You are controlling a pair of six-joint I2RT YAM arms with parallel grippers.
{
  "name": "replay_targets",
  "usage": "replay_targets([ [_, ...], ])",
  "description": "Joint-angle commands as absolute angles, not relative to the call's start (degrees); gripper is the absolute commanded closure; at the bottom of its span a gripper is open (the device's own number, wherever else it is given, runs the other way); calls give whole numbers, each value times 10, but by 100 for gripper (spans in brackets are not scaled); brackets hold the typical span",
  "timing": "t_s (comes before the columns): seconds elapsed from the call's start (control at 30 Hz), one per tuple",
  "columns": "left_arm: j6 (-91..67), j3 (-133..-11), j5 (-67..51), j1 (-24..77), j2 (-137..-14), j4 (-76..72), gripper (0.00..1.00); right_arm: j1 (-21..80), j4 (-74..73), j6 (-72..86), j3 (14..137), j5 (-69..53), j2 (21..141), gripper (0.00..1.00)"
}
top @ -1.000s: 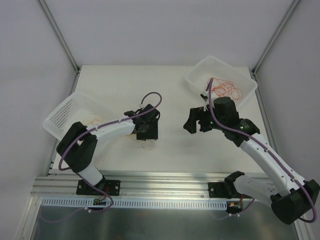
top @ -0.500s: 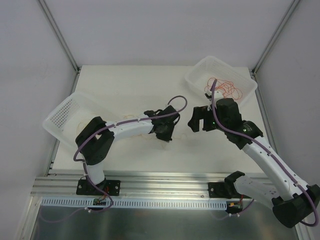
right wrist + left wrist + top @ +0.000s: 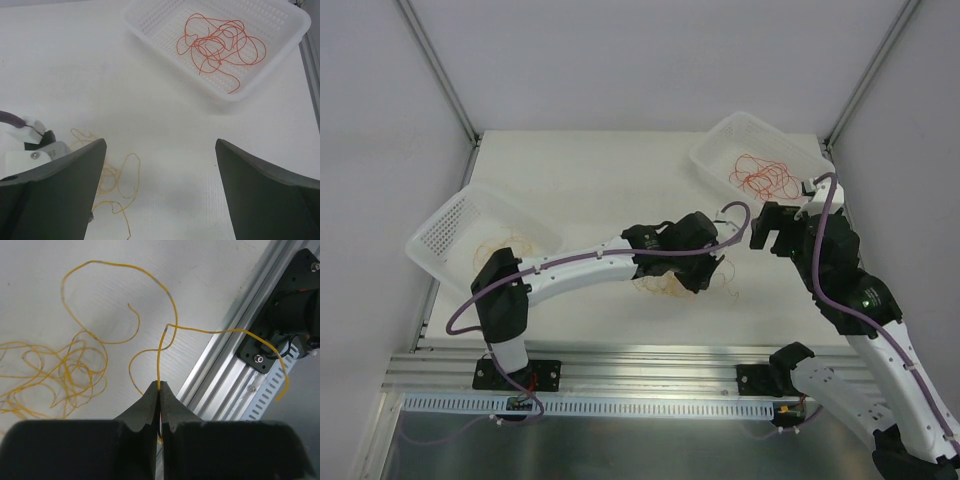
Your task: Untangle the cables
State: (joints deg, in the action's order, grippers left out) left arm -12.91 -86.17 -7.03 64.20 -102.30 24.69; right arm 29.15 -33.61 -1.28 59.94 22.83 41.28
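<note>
Near centre of the worktop (image 3: 580,190), your left hand (image 3: 160,386) is pinched tight on a single strand of the yellow cables (image 3: 60,370). The strand rises straight out of the closed tips, then kinks and arcs off towards the near rail. The rest of that bundle lies in a loose knot on the bare worktop just to the left of the hand in its own camera.

Expect these cables to be feather-light, springy and thin enough to slip through a loose pinch. They look likely to hold their curl and drag their neighbours along. Take hold of a free end or an outer loop that stands clear of the knot, not the dense middle.

Further back and to the right, your right hand (image 3: 160,145) hangs above the worktop with its jaws spread wide and holds nothing.

Count three bundles: one yellow on the worktop, one of red cables (image 3: 220,42) in the far right basket (image 3: 150,37), and a faint pale yellow one in the left basket. The strands in each are too tangled to number. There are two baskets.
</note>
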Motion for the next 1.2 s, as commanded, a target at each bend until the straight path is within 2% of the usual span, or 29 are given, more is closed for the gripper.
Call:
replay_targets([
  [0.0, -124, -841, -73, 621, -970, 239, 100, 290, -318, -9, 628, 243, 413, 5],
  [0.23, -168, -788, -46, 563, -910, 239, 100, 287, -333, 55, 626, 267, 432, 4],
  [0.37, -186, -758, -48, 527, -863, 238, 100, 281, -316, 57, 612, 181, 467, 5],
  [0.67, -176, -718, -38, 515, -774, 226, 100, 280, -290, 112, 589, 6, 635, 9],
  [0.93, -122, -649, -150, 516, -699, 175, 100, 274, -251, 85, 617, -104, 764, 13],
  [1.17, -86, -607, -196, 516, -657, 156, 100, 281, -251, 29, 671, -213, 894, 15],
])
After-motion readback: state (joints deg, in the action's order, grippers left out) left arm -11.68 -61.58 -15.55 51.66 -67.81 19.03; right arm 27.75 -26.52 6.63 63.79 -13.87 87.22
